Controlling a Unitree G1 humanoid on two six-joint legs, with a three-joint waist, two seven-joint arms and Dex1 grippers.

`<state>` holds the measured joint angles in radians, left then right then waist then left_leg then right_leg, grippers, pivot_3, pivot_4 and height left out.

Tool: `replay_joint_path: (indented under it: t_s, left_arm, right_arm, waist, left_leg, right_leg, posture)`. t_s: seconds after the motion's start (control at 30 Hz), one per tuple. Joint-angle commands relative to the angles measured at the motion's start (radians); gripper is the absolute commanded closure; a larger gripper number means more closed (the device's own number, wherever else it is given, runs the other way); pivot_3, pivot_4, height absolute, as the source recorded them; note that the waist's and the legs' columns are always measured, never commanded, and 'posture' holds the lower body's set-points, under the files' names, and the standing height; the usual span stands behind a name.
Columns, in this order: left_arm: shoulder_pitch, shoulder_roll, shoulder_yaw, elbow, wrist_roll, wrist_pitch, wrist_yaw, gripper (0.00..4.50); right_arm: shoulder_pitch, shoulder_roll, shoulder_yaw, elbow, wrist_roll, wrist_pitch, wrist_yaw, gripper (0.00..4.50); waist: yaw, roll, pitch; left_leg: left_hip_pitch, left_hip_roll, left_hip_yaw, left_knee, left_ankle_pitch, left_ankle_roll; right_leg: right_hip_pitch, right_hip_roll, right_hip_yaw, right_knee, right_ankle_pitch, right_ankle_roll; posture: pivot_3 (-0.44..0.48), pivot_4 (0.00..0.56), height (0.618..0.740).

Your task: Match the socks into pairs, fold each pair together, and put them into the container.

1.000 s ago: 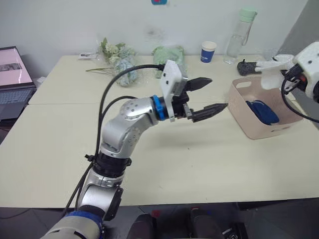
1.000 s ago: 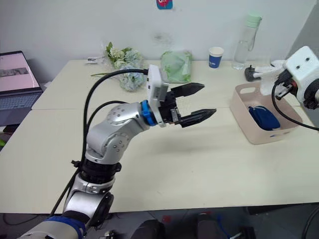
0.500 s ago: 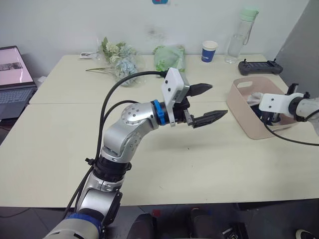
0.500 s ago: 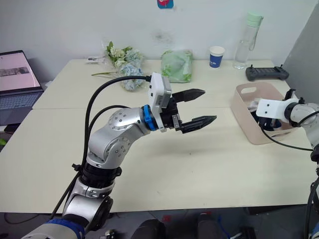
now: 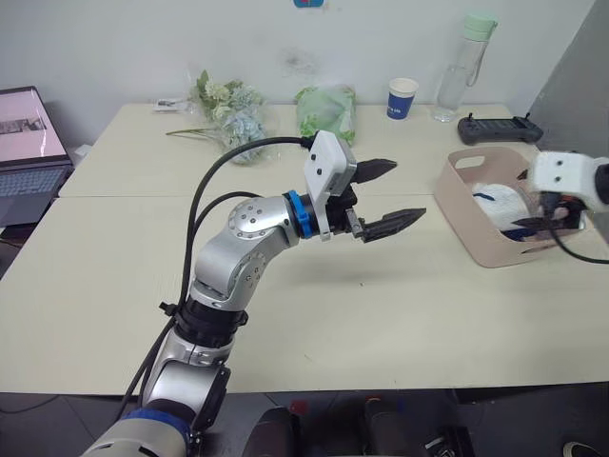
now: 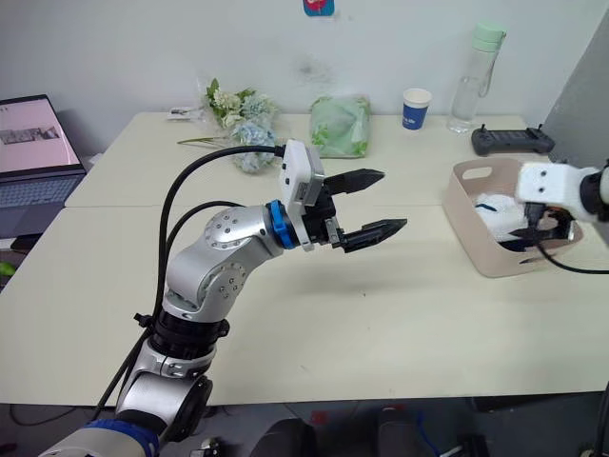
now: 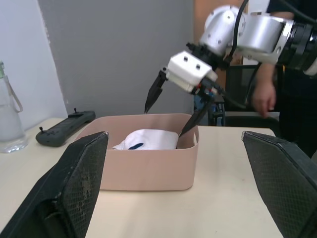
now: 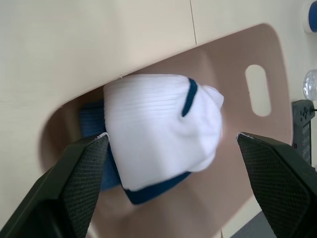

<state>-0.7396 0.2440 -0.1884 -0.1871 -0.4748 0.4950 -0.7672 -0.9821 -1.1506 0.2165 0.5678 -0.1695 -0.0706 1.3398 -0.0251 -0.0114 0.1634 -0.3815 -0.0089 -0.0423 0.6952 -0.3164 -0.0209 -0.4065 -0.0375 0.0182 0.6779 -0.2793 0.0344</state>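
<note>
- Left eye view: the pink container (image 5: 461,205) is my landmark. The white sock bundle (image 5: 501,202) lies inside it. The right gripper (image 5: 544,221) hangs just over the container's outer rim, fingers apart and holding nothing. The left gripper (image 5: 390,197) hovers above the table (image 5: 400,295), well short of the container's near wall, fingers apart and empty.
- Right eye view: a sliver of blue sock (image 6: 515,245) peeks from under the white bundle, on the side nearest the right gripper. No loose socks lie on the table, so I judge this to be the release of the last pair.
- Left wrist view: looking across at the container, the bundle sits below the rim, and the right gripper's two fingers hang over the opening, neither tip outside the wall, though the angle makes this hard to confirm. A person (image 7: 277,94) stands beyond it.
- Right wrist view: straight down into the container, the white bundle rests on the blue pair, the fingers clear of both.
- To finish cleanly, lift straight up from the container before swinging away, so a fingertip neither snags the knit nor tips the wall.
</note>
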Motion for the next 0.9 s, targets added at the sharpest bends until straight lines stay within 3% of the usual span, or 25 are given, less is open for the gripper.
replay_joint_path:
  t_s: [0.03, 0.07, 0.17, 0.53, 0.67, 0.9]
  left_arm:
    - [-0.028, -0.019, 0.004, -0.01, 0.0, -0.022, -0.004, 0.0]
    - [-0.03, -0.024, 0.004, -0.007, 0.002, -0.024, -0.005, 0.0]
    - [-0.039, -0.032, 0.005, 0.004, 0.008, -0.03, -0.009, 0.0]
    - [-0.029, -0.02, 0.004, -0.021, 0.018, -0.017, -0.004, 0.0]
    - [-0.025, -0.018, 0.004, -0.025, 0.019, -0.014, -0.001, 0.0]
    - [-0.016, -0.008, 0.005, -0.034, 0.021, -0.012, -0.002, 0.0]
  right_arm:
    - [-0.093, 0.011, -0.034, 0.031, -0.04, 0.003, -0.088, 0.02]
    - [-0.109, 0.027, -0.031, 0.062, -0.058, -0.013, -0.138, 0.02]
    - [-0.101, 0.069, -0.019, 0.121, -0.089, -0.078, -0.238, 0.62]
    - [-0.055, 0.193, 0.086, 0.39, -0.247, -0.208, -0.438, 4.48]
    - [-0.056, 0.201, 0.147, 0.478, -0.334, -0.235, -0.494, 4.48]
    - [-0.085, 0.192, 0.126, 0.52, -0.317, -0.258, -0.525, 4.48]
  waist:
    - [-0.003, 0.0, 0.0]
    - [-0.003, 0.0, 0.0]
    - [-0.002, 0.0, 0.0]
    - [-0.002, 0.0, 0.0]
    - [-0.002, 0.0, 0.0]
    - [-0.003, 0.0, 0.0]
  left_leg:
    - [0.0, 0.0, 0.0, 0.0, 0.0, 0.0]
    - [0.001, 0.0, 0.0, 0.0, 0.0, 0.0]
    - [0.001, 0.0, 0.0, 0.0, 0.0, 0.0]
    - [0.0, 0.0, 0.001, 0.0, 0.0, 0.0]
    - [0.0, 0.0, 0.001, 0.0, 0.0, 0.0]
    - [0.0, 0.0, 0.001, 0.0, 0.0, -0.001]
  right_leg:
    - [0.0, 0.0, 0.0, 0.0, 0.0, 0.0]
    - [0.0, 0.0, 0.0, 0.0, 0.0, 0.0]
    - [0.0, 0.0, 0.0, 0.0, 0.0, 0.0]
    - [0.0, 0.0, 0.0, 0.0, 0.0, 0.0]
    - [0.0, 0.0, 0.0, 0.0, 0.0, 0.0]
    - [0.0, 0.0, 0.0, 0.0, 0.0, 0.0]
  posture:
    - [0.0, 0.15, 0.74]
    - [0.0, 0.15, 0.74]
    - [0.0, 0.15, 0.74]
    - [0.0, 0.15, 0.74]
    - [0.0, 0.15, 0.74]
    - [0.0, 0.15, 0.74]
